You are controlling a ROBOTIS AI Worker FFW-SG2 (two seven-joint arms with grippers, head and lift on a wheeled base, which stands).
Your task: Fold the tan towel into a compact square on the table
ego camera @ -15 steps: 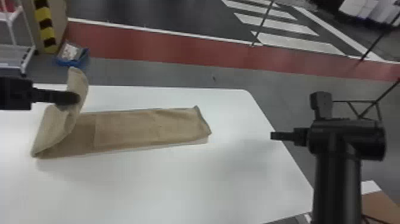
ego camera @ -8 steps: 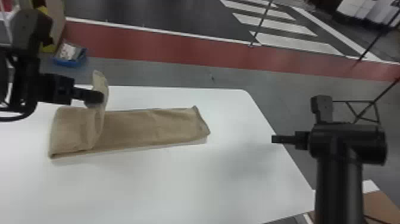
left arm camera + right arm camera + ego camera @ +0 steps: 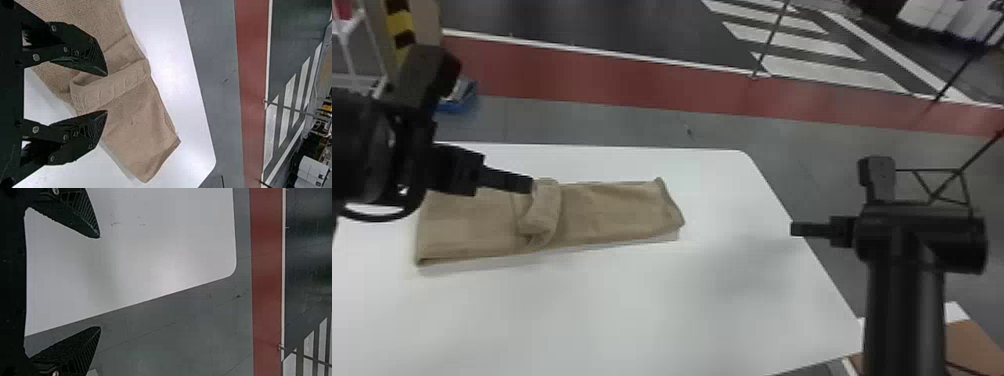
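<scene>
White tabletop (image 3: pixel 632 310) holds a long tan towel (image 3: pixel 612 210), flap (image 3: pixel 548 212) curled, left end effector (image 3: pixel 527 184) and right one (image 3: pixel 797 229) open.

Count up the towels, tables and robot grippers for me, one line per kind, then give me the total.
Towels: 1, the tan towel
Tables: 1, the white table
Grippers: 2, the left gripper and the right gripper
Total: 4

Towel (image 3: pixel 612 210) flat on table (image 3: pixel 632 310).
</scene>
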